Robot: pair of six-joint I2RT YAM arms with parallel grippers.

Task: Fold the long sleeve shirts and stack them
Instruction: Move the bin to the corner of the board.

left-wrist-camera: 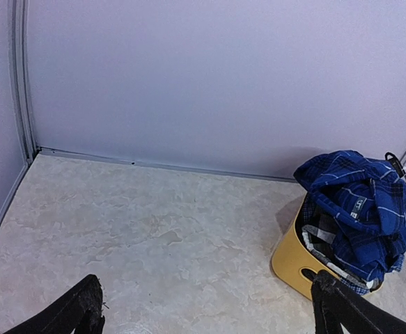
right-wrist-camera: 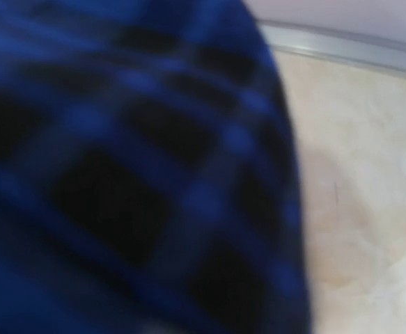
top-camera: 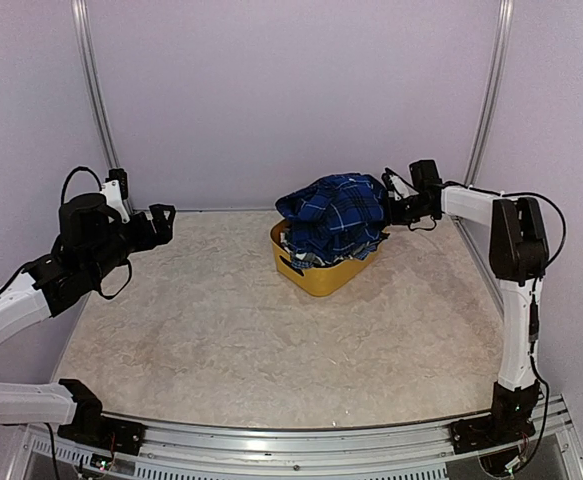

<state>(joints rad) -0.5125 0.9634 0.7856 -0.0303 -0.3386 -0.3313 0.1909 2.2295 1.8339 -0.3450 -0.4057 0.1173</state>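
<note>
While the left hand (top-camera: pixel 162 224) hangs wide open and empty over the tabletop's (top-camera: pixel 221 330) left edge, the blue plaid shirt (top-camera: pixel 333 212) lies heaped on a checked shirt (left-wrist-camera: pixel 319 235) in the yellow tub (top-camera: pixel 326 279) near the far edge. The right hand (top-camera: pixel 389 203) meets its right side; grip cannot be told.

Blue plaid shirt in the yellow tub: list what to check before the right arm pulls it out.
1. Right gripper at the blue shirt: ok, it sits at the heap's right side.
2. Right grip on cloth: cannot tell, blurred blue cloth fills the right wrist view and hides the fingers.
3. Left gripper out of the way: ok, jaws wide open, far left of the yellow tub.
4. Black-and-white shirt free of the blue one: cannot tell, it lies underneath.
5. Laying room: ok, bare table in front of the tub.
</note>
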